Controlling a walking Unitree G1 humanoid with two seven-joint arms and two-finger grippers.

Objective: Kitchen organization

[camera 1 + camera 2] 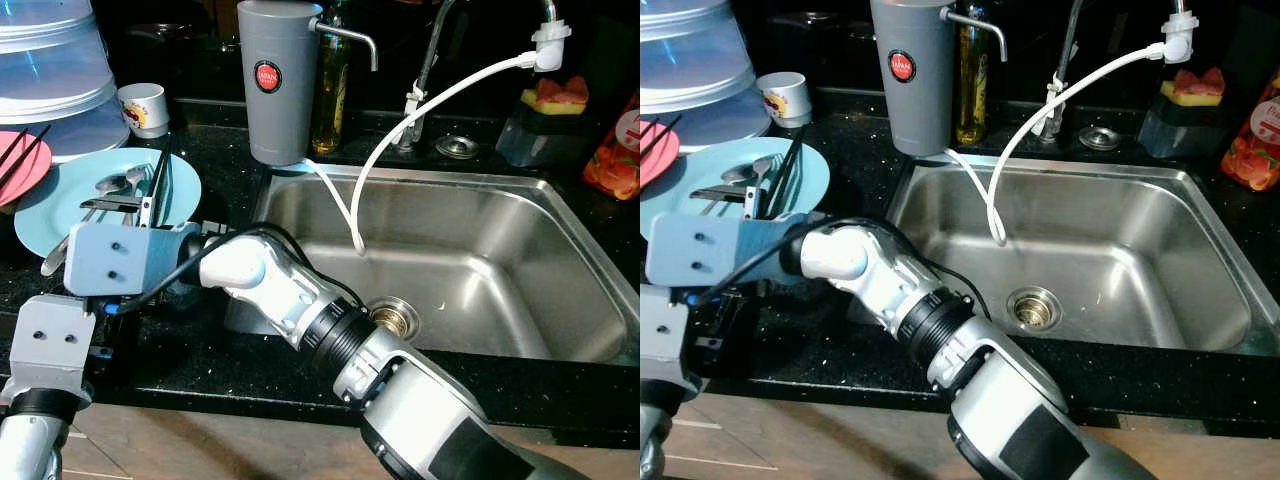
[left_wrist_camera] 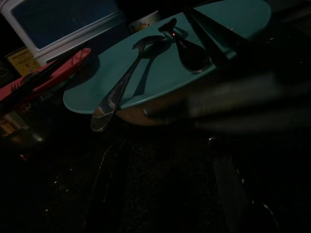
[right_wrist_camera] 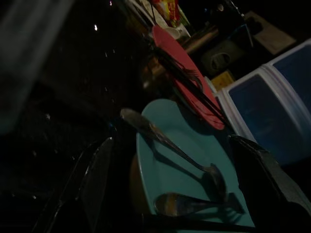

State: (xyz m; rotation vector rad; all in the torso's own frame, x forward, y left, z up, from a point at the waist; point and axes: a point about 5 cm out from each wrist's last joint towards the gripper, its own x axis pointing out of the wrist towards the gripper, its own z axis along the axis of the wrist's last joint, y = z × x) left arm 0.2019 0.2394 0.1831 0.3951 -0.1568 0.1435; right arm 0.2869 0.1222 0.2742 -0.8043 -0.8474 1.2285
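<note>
Here the right arm is reaching across the front of the steel sink [image 1: 560, 300] toward the turquoise plate [image 1: 60, 195] lying on the dark table [image 1: 220, 150] at the robot's left. The right hand [image 3: 170, 189] is hovering just beside the plate's near rim, its two black fingers [image 3: 97, 179] standing wide apart and gripping nothing. Two spoons [image 2: 121, 87] and a pair of black chopsticks [image 1: 160, 175] are resting on the plate, the long spoon's handle sticking out past the rim. The left hand [image 2: 170, 194] is hanging low near the table's front edge, pointing at the same plate; its view is too dark, so I cannot tell how its fingers are set. A pink plate [image 1: 20, 165] with more chopsticks is sitting just beside the turquoise one, in front of a clear plastic tub [image 1: 50, 70]. A small white cup [image 1: 145, 108] and a grey water filter [image 1: 275, 80] are standing further back.
</note>
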